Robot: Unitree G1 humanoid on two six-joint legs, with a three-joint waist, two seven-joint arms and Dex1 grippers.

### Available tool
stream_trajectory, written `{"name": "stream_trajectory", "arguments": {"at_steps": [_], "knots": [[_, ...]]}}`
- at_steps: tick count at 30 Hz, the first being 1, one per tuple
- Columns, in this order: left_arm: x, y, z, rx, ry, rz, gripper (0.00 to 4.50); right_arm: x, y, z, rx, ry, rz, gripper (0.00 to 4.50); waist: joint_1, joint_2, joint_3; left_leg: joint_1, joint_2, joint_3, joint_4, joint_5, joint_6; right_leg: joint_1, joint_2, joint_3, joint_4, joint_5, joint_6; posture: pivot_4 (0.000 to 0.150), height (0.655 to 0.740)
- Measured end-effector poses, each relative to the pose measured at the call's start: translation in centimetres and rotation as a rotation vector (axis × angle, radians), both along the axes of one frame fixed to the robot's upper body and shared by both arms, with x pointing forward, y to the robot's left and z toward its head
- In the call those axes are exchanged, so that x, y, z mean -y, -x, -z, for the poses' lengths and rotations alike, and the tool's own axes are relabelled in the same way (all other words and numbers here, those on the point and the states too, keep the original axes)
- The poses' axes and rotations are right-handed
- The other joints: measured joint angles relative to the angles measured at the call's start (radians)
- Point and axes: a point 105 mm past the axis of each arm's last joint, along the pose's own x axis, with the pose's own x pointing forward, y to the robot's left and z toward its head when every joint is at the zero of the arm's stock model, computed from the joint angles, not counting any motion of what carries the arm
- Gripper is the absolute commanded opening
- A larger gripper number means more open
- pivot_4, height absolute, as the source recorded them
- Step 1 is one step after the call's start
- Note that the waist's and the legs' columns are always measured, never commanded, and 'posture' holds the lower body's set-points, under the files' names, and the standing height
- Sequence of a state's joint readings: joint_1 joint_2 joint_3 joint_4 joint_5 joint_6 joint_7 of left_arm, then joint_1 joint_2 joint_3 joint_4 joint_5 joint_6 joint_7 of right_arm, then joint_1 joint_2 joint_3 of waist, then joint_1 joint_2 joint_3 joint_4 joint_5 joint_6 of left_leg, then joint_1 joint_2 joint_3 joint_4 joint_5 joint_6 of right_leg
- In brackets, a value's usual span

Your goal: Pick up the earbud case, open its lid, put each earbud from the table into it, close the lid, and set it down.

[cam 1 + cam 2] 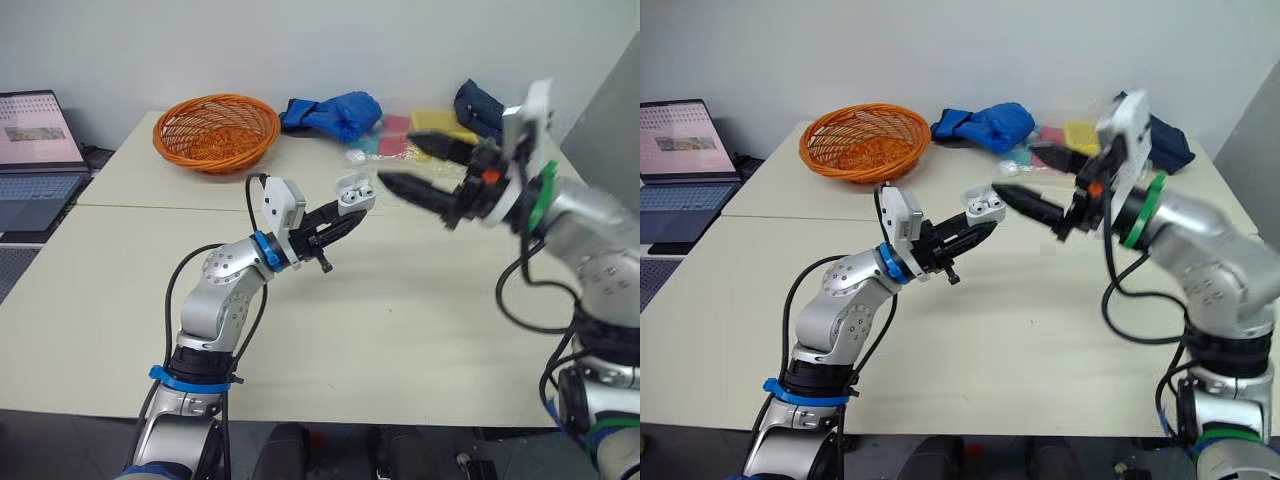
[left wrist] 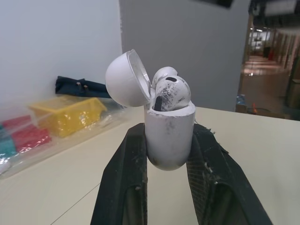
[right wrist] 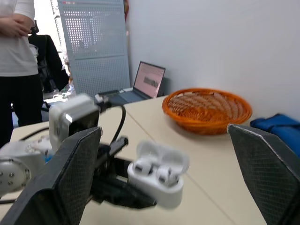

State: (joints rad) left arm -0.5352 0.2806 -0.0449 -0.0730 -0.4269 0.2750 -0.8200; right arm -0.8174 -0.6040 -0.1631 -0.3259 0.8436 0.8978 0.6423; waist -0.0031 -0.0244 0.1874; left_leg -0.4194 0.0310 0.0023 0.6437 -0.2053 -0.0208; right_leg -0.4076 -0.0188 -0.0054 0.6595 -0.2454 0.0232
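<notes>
1. Laptop (image 1: 35, 150): open, screen lit, on a lower surface off the tabletop's (image 1: 400, 320) left edge.
2. Orange basket (image 1: 215, 130): woven, at the far left of the tabletop.
3. Left gripper (image 1: 355, 210): raised above the middle of the tabletop, both black fingers clamped on the lower body of item 4.
4. Earbud case (image 2: 168, 136): white, upright between the left gripper's fingers, clear of the tabletop. The lid (image 2: 125, 79) is hinged back and open. Two earbuds (image 2: 169, 91) sit in the wells.
5. Blue cloth (image 1: 335, 112): bundled at the far edge, right of the basket.
6. Coloured packets (image 1: 400, 135): pink and yellow, in clear wrap, beside the cloth.
7. Right gripper (image 1: 400, 160): fingers spread wide and holding nothing. It points at the case, the lower fingertip just beside it; I cannot tell whether they touch.
8. Dark pouch (image 1: 478, 105): at the far right.
</notes>
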Motion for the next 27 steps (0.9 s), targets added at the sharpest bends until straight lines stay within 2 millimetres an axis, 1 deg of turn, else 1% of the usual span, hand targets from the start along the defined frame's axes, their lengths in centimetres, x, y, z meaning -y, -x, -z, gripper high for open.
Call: {"name": "stream_trajectory", "arguments": {"at_steps": [2, 4, 6, 8, 10, 11, 13, 16, 19, 22, 27], "knots": [[0.2, 0.1, 0.1, 0.002, -0.005, 0.011, 0.75, 0.6, -1.3, 0.3, -0.034, 0.039, 0.023, 3.15, 0.0, 0.0, 0.0, 0.0, 0.0, 0.0, 0.0, 0.0, 0.0, 0.0, 0.0, 0.0, 0.0, 0.0, 0.0, 0.15, 0.74], [0.3, 0.2, 0.1, 0.008, -0.006, 0.018, 0.75, 0.8, -3.2, 1.5, -0.072, 0.113, 0.076, 2.43, -0.001, 0.0, 0.0, 0.0, 0.0, 0.001, -0.001, 0.0, 0.0, -0.001, 0.0, 0.0, 0.0, 0.0, -0.001, 0.15, 0.74], [0.6, 0.3, -0.1, 0.022, -0.011, 0.03, 0.75, 0.4, -4.8, 2.8, -0.115, 0.184, 0.117, 1.63, -0.003, 0.0, 0.0, -0.002, 0.0, 0.001, -0.001, 0.0, 0.0, -0.003, 0.0, 0.001, 0.0, 0.0, 0.0, 0.15, 0.74], [0.8, 0.4, -0.2, 0.029, -0.017, 0.039, 0.75, -0.4, -5.7, 3.3, -0.134, 0.203, 0.122, 0.92, -0.003, 0.0, 0.0, -0.004, 0.0, 0.001, -0.001, 0.0, 0.0, -0.005, 0.001, 0.002, 0.001, 0.0, 0.0, 0.15, 0.74], [1.0, 0.4, -0.2, 0.031, -0.019, 0.042, 0.75, -2.2, -6.2, 2.9, -0.129, 0.19, 0.101, 0.15, -0.005, 0.0, 0.0, -0.009, 0.0, 0.002, -0.001, 0.0, 0.0, -0.011, 0.001, 0.003, 0.003, 0.001, -0.002, 0.15, 0.74], [1.1, 0.4, -0.2, 0.031, -0.018, 0.045, 0.75, -3.1, -6.3, 2.7, -0.129, 0.18, 0.088, 0.02, -0.006, 0.0, 0.0, -0.012, 0.0, 0.002, 0.0, 0.0, 0.0, -0.014, 0.001, 0.003, 0.004, 0.003, -0.005, 0.15, 0.74], [1.3, 0.5, -0.1, 0.029, -0.018, 0.049, 0.75, -4.1, -6.5, 2.7, -0.142, 0.173, 0.082, 0.02, -0.003, 0.0, 0.0, -0.013, 0.0, 0.0, 0.0, 0.0, 0.0, -0.014, 0.001, 0.0, 0.004, 0.003, -0.005, 0.15, 0.74], [1.0, 0.4, -0.1, 0.029, -0.019, 0.042, 0.75, -3.7, -7.2, 3.5, -0.181, 0.177, 0.099, 0.02, 0.008, 0.0, 0.0, -0.014, -0.001, -0.001, 0.0, 0.0, 0.0, -0.013, -0.001, -0.002, 0.003, 0.003, -0.005, 0.15, 0.74], [0.9, 0.4, 0.0, 0.026, -0.021, 0.038, 0.75, -3.2, -7.5, 4.4, -0.225, 0.187, 0.086, 0.02, 0.008, 0.0, 0.0, -0.014, -0.002, 0.001, 0.001, 0.0, 0.0, -0.013, -0.001, 0.0, 0.001, 0.003, -0.004, 0.15, 0.74], [0.9, 0.4, 0.0, 0.025, -0.021, 0.036, 0.75, -2.9, -7.4, 4.6, -0.229, 0.202, 0.07, 0.02, 0.004, 0.0, 0.0, -0.014, -0.001, 0.0, 0.001, 0.0, 0.0, -0.013, 0.0, -0.001, 0.002, 0.003, -0.004, 0.15, 0.74], [0.9, 0.3, 0.0, 0.023, -0.019, 0.03, 0.75, -3.3, -6.7, 4.5, -0.234, 0.223, 0.043, 0.02, 0.001, 0.0, 0.0, -0.013, 0.0, -0.001, 0.001, 0.0, 0.0, -0.014, 0.001, -0.001, 0.003, 0.003, -0.004, 0.15, 0.74]]}}
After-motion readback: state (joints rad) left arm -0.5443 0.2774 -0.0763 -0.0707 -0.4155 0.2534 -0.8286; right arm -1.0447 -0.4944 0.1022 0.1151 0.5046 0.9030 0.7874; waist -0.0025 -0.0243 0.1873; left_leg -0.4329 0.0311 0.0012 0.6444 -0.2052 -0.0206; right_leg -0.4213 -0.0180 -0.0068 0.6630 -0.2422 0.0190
